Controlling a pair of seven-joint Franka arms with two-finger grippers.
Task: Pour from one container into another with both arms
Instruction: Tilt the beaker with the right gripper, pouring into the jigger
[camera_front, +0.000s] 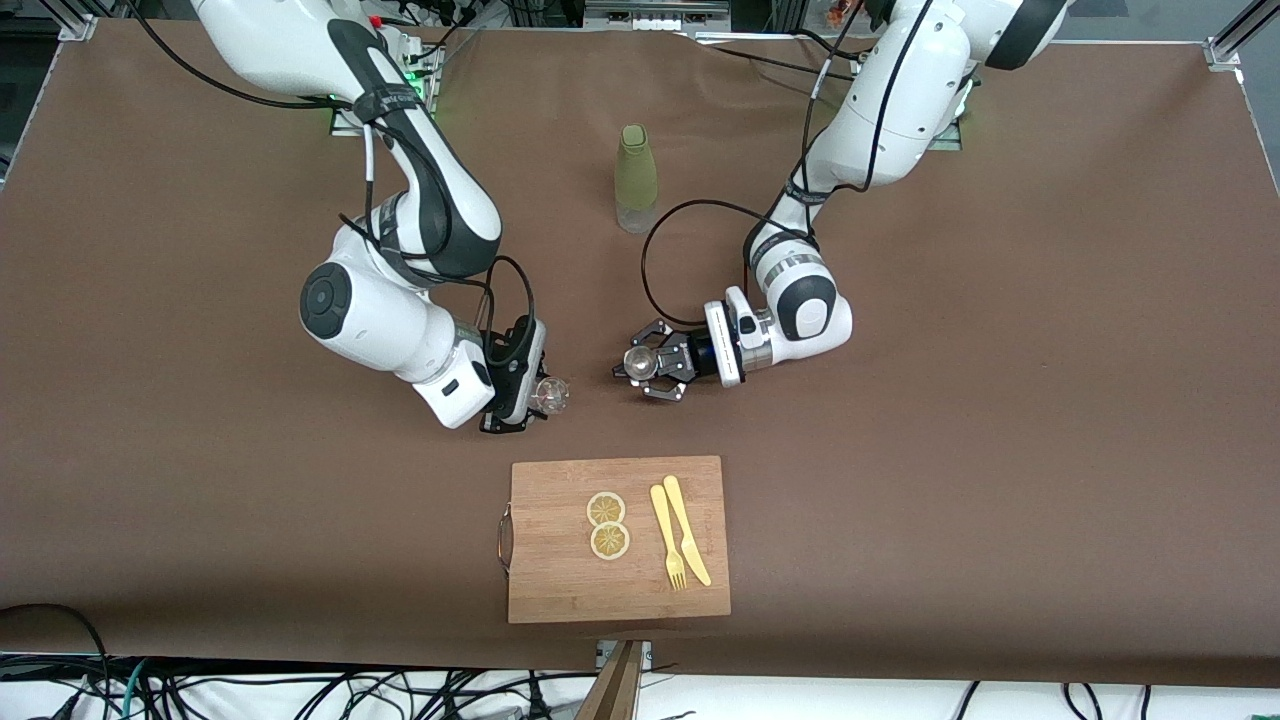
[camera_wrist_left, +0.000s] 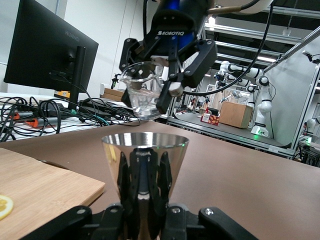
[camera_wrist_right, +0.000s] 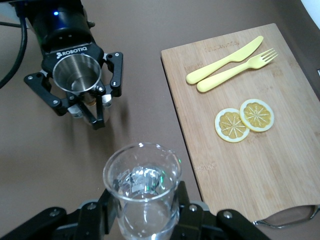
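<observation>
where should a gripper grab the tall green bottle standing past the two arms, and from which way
Probably the tall green bottle is best gripped across its straight sleeved body, below the narrowing neck, coming in level from the side. It stands upright on the brown table with open space around it, and the rounded cap looks too tapered for a firm hold from above.

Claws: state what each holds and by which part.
Left claw grips the steel cup around its lower body; right claw grips the clear glass around its lower wall.
</observation>
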